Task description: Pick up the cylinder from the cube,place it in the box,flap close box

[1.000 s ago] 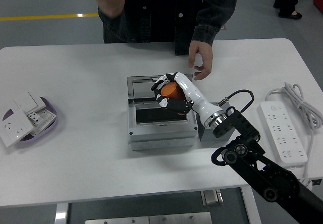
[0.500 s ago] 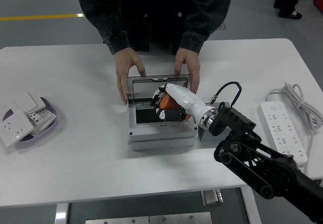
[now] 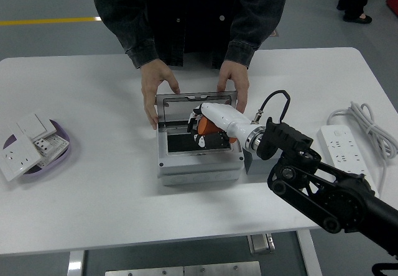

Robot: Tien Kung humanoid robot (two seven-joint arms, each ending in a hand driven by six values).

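Observation:
An orange cylinder (image 3: pixel 206 126) is held in my right hand (image 3: pixel 200 128), whose white and black fingers are curled around it low inside the open grey box (image 3: pixel 199 165). The box's clear lid (image 3: pixel 194 104) stands up at the back. A person at the far side holds the lid's two corners, one hand (image 3: pixel 153 88) on the left and the other hand (image 3: pixel 234 84) on the right. A grey cube (image 3: pixel 249 162) sits against the box's right side, mostly hidden behind my wrist. My left arm is out of view.
A purple dish (image 3: pixel 61 150) with white wall sockets sits at the left. A white power strip (image 3: pixel 349 161) with a coiled cable lies at the right. Another person's feet show at the top right.
The person has brought both hands down onto the box lid and holds it. My right hand has lowered the orange cylinder from above the box into it.

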